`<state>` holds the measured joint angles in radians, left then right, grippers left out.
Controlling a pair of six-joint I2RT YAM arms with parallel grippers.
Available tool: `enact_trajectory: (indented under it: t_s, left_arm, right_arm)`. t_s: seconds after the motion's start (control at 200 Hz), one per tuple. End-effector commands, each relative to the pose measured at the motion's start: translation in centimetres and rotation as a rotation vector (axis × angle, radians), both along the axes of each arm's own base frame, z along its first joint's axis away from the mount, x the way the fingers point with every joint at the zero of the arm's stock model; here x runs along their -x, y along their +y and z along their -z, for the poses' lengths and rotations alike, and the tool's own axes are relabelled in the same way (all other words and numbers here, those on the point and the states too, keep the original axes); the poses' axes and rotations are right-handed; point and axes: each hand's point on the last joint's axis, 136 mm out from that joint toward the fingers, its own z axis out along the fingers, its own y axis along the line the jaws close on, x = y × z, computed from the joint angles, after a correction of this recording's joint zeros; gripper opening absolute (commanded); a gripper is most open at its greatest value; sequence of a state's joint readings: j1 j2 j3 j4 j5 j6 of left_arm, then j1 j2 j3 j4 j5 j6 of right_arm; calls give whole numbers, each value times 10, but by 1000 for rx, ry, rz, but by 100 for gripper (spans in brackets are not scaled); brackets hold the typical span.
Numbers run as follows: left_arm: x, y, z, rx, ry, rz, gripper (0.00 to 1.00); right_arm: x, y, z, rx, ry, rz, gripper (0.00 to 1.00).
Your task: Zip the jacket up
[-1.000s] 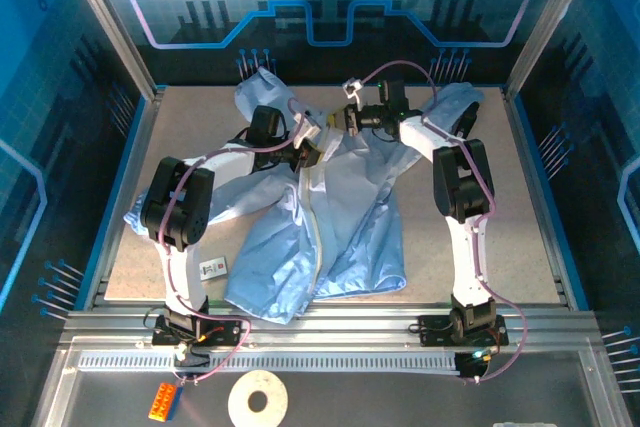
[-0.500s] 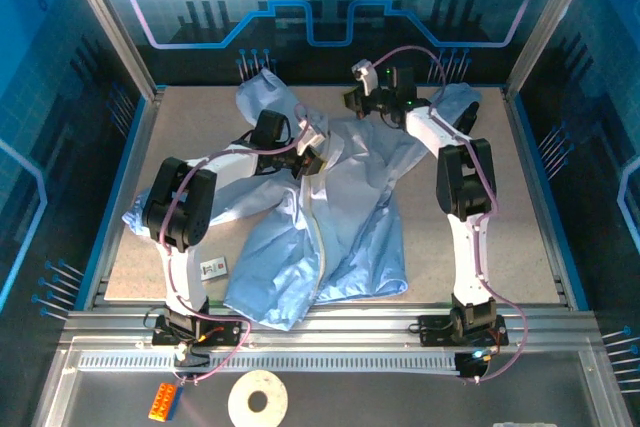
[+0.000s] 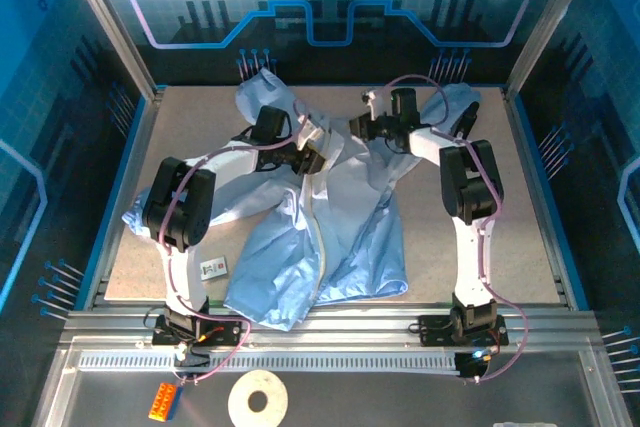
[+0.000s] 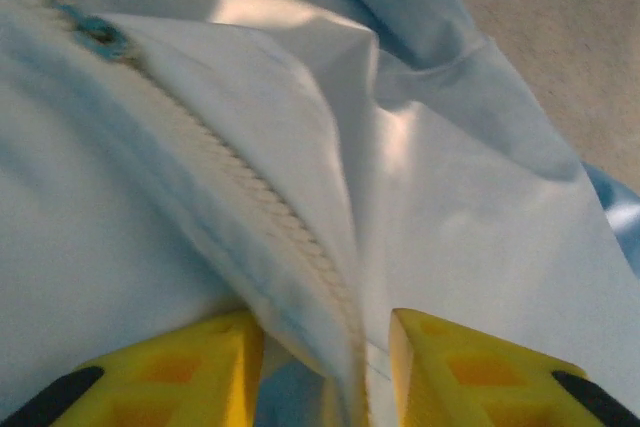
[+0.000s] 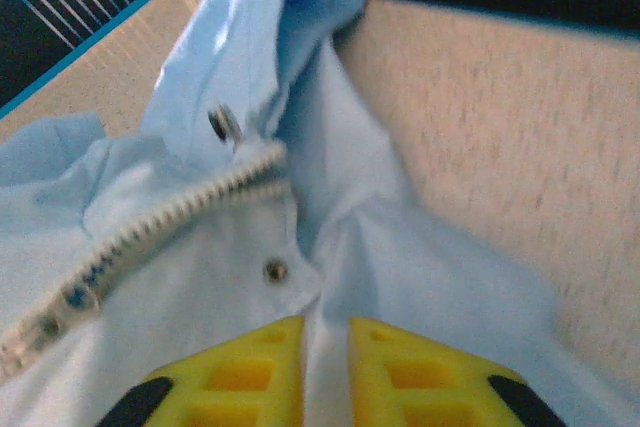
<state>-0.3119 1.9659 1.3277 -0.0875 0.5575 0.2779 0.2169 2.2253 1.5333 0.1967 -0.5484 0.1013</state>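
The light-blue jacket (image 3: 350, 217) lies spread on the table, its pale zipper strip (image 3: 318, 232) running down the front. My left gripper (image 3: 308, 157) rests low on the upper left front. Its yellow fingers (image 4: 180, 367) stand apart, and a loose fold carrying the zipper teeth (image 4: 230, 172) passes between them. My right gripper (image 3: 358, 125) is above the collar. Its fingers (image 5: 240, 377) are slightly parted with a ridge of jacket fabric (image 5: 400, 247) visible through the narrow gap. In the right wrist view, zipper teeth (image 5: 170, 212) and two snaps (image 5: 275, 270) lie just ahead.
A small white card (image 3: 212, 268) lies on the table left of the hem. A white tape roll (image 3: 258, 399) and an orange brick (image 3: 163, 402) sit in front of the rail. Blue enclosure walls (image 3: 560, 177) ring the table.
My right gripper came down a little and is still above the collar. Both grippers' jaws have parted. The left arm has barely moved.
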Motion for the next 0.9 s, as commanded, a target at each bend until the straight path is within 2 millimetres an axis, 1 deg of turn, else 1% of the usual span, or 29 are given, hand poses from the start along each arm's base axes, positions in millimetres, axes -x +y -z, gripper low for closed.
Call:
enact_trajectory:
  t_s: [0.0,0.08,0.185,0.285,0.355,0.455,0.485,0.525,0.545,0.58,0.665,0.735,0.815,0.895]
  left_arm:
    - [-19,7,-26,-10,16,-163,41]
    - [-29,7,-32,-13,36,-246,45]
    - [-36,-1,-34,-35,55,-308,52]
    - [-43,-4,-23,-69,101,-372,54]
    - [-49,-1,-11,-103,130,-427,56]
    - [-57,4,6,-136,176,-489,57]
    - [-59,2,10,-136,188,-490,56]
    - [-61,0,12,-131,197,-487,53]
    - [-63,0,12,-128,199,-488,49]
    - [-66,-3,12,-124,204,-482,40]
    - [-73,-7,4,-117,199,-468,16]
    - [-80,-9,-11,-101,172,-455,1]
    - [-86,-13,-31,-71,127,-410,0]
    - [-88,-24,-55,-23,61,-317,0]
  right_arm:
    - [5,3,-38,-57,-45,29,22]
    - [11,5,-35,-71,-33,33,24]
    - [22,8,-23,-80,13,36,25]
    - [30,6,-12,-82,69,51,26]
    - [35,5,-6,-85,101,63,27]
    - [42,2,-6,-80,117,72,27]
    - [47,1,0,-68,152,77,27]
    - [49,-1,2,-61,170,79,27]
    - [50,-2,4,-57,178,82,27]
    - [52,-5,5,-52,189,93,27]
    - [53,-14,9,-52,214,131,28]
    - [54,-20,12,-65,245,161,28]
    - [55,-25,14,-74,264,186,28]
    - [56,-30,12,-76,267,209,29]
